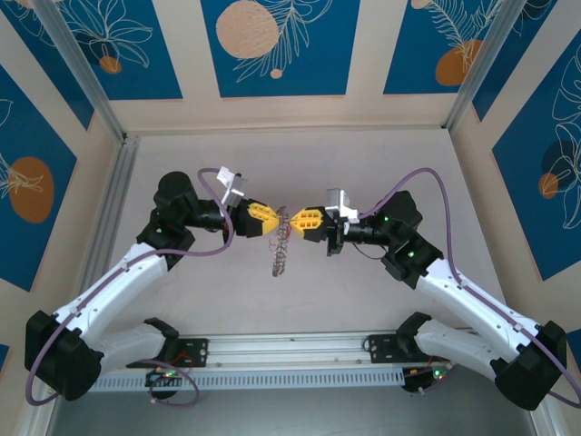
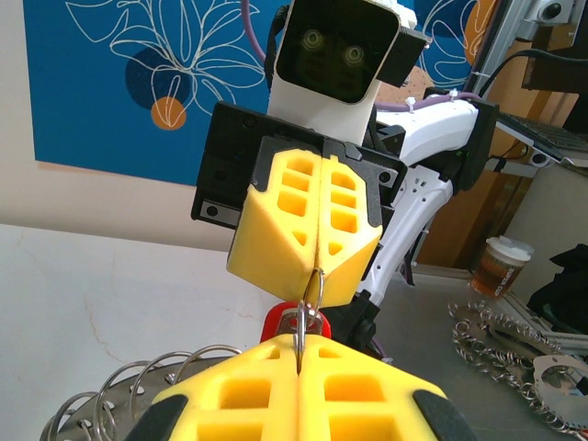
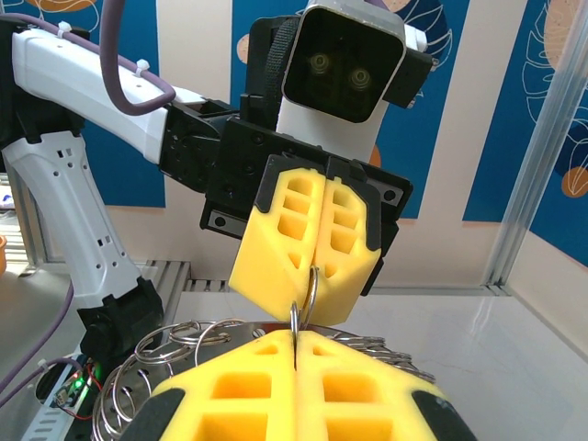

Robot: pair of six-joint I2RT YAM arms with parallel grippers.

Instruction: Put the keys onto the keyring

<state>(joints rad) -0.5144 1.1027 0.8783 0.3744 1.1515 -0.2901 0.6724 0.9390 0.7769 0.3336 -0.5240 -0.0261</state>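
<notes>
Top view: the left gripper (image 1: 277, 218) and right gripper (image 1: 296, 220) meet nose to nose mid-frame, both clamped shut. The keyring (image 1: 280, 252) hangs just below where they meet, seen edge-on, with its long axis running up-down and leaning a bit to the lower left. Can't make out the key from up here. The table (image 1: 363, 300) is below it.

Left wrist view: the left gripper's own yellow fingers (image 2: 230, 395) are at the bottom and the right gripper (image 2: 317, 268) faces them from above. Each pinches its own thin silver loop (image 2: 310, 303), which stands upright between the two seams. The red key (image 2: 278, 321) sits just behind those loops, mostly hidden, so I can't tell which way it points. More of the keyring's loops fan out lower left. Off at far right there's a paper cup (image 2: 501, 266) and another bunch of loops (image 2: 496, 335), well apart.

Right wrist view: same pinch mirrored, loops upright, wire loops spreading out on both sides low in the frame.
</notes>
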